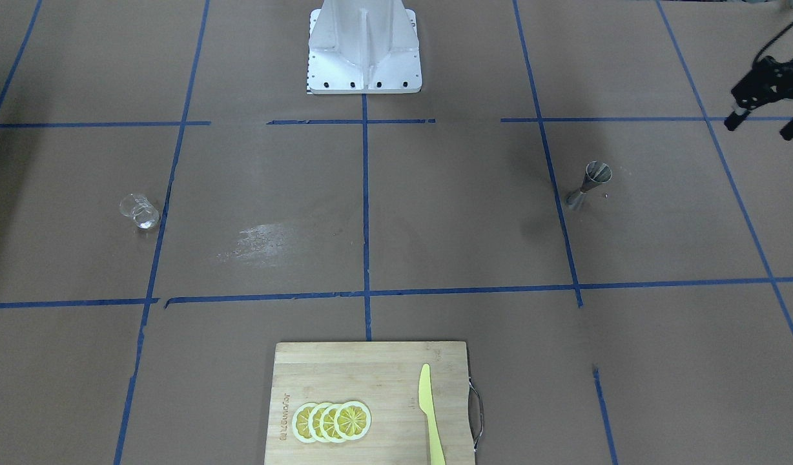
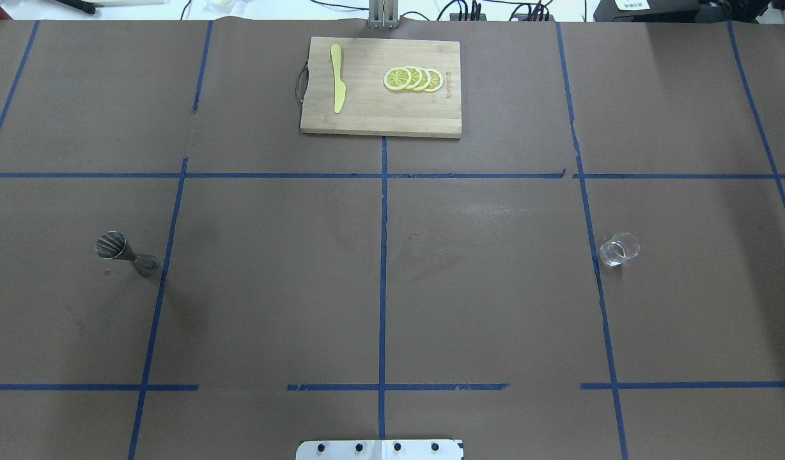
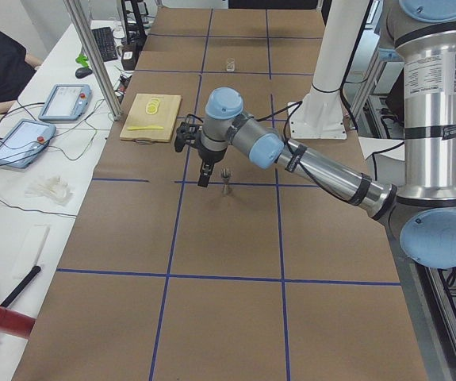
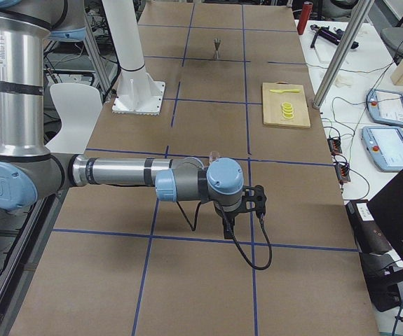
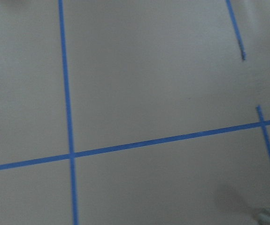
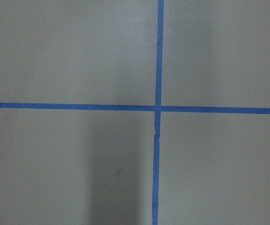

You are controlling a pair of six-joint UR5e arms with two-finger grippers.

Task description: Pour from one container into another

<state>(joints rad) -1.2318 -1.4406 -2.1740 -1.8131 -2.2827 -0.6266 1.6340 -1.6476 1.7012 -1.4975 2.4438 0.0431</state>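
Front view: jigger (image 1: 589,184) upright on the robot's left, glass (image 1: 140,212) well apart on its right, likely one vessel per arm; left gripper (image 1: 761,126) hangs outside the jigger, fingers spread.
Overhead: both vessels stand upright, untouched.
Right-side view: right gripper (image 4: 226,225) outside the glass; fingers spread.

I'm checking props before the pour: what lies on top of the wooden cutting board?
On the cutting board lie a yellow knife and four overlapping lemon slices, apart from it. Each slice hides part of the next; the board beneath is mostly bare.
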